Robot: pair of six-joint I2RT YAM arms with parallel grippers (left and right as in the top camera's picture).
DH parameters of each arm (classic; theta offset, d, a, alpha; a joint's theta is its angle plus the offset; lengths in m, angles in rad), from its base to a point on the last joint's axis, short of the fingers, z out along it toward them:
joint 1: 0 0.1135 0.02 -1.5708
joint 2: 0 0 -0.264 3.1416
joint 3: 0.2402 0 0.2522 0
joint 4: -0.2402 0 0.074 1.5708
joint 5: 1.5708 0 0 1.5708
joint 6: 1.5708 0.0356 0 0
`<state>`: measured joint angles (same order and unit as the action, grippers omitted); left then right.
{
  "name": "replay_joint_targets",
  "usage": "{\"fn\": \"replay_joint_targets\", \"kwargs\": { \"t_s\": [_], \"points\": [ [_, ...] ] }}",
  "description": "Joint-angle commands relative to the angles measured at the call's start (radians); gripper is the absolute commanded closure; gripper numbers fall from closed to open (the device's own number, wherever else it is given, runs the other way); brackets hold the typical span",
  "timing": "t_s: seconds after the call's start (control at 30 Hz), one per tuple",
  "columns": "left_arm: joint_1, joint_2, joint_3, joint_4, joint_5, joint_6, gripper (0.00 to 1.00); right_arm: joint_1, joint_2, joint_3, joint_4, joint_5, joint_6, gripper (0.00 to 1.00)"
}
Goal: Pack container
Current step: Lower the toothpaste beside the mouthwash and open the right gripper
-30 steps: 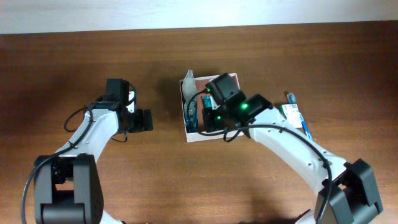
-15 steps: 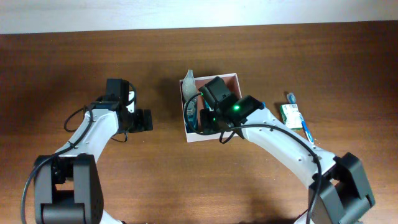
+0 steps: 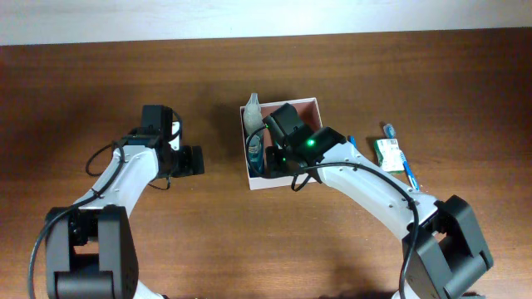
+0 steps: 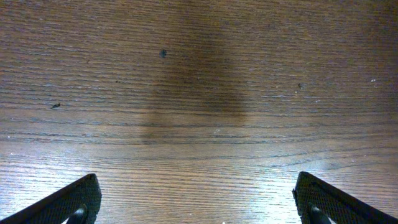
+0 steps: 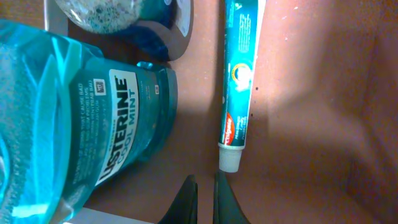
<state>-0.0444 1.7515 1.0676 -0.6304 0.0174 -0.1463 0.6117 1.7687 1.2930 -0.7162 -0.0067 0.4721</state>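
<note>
The container (image 3: 309,103) is a square white-walled box with a reddish-brown inside, at the table's middle. My right gripper (image 3: 278,158) reaches down inside it. In the right wrist view its fingers (image 5: 205,190) are shut and empty, well above the container floor (image 5: 311,112). They point towards the cap of a teal toothpaste tube (image 5: 239,81) lying flat. A teal mouthwash bottle (image 5: 74,118) lies at the left, also seen from overhead (image 3: 255,154). My left gripper (image 3: 196,160) is open and empty over bare wood (image 4: 196,193), left of the container.
A blue toothbrush (image 3: 407,164) and a small green-and-white box (image 3: 386,149) lie on the table right of the container. A white object (image 3: 252,108) sticks out at the container's back left corner. A grey speckled round thing (image 5: 99,14) lies behind the bottle.
My right arm has moved left, bringing its gripper further over the left part of the container. The left arm has not moved.
</note>
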Motion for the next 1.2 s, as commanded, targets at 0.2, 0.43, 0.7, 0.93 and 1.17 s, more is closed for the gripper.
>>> {"fn": "replay_joint_targets", "kwargs": {
  "t_s": [0.2,0.43,0.7,0.93,1.17],
  "points": [
    [0.002,0.008,-0.005,0.002,-0.007,-0.002,0.01,0.005,0.007,-0.001,-0.042,-0.008,0.008,0.96],
    [0.002,0.008,-0.005,0.002,-0.007,-0.002,0.01,0.005,0.007,-0.001,-0.049,-0.031,0.008,0.96],
    [0.002,0.008,-0.005,0.002,-0.007,-0.002,0.01,0.005,0.007,-0.001,-0.069,-0.042,0.008,0.96],
    [0.002,0.008,-0.005,0.002,-0.007,-0.002,0.01,0.005,0.007,-0.001,-0.088,-0.042,0.008,0.96],
    [0.002,0.008,-0.005,0.002,-0.007,-0.002,0.01,0.003,0.003,0.004,-0.050,-0.042,-0.025,0.96]
  ]
}}
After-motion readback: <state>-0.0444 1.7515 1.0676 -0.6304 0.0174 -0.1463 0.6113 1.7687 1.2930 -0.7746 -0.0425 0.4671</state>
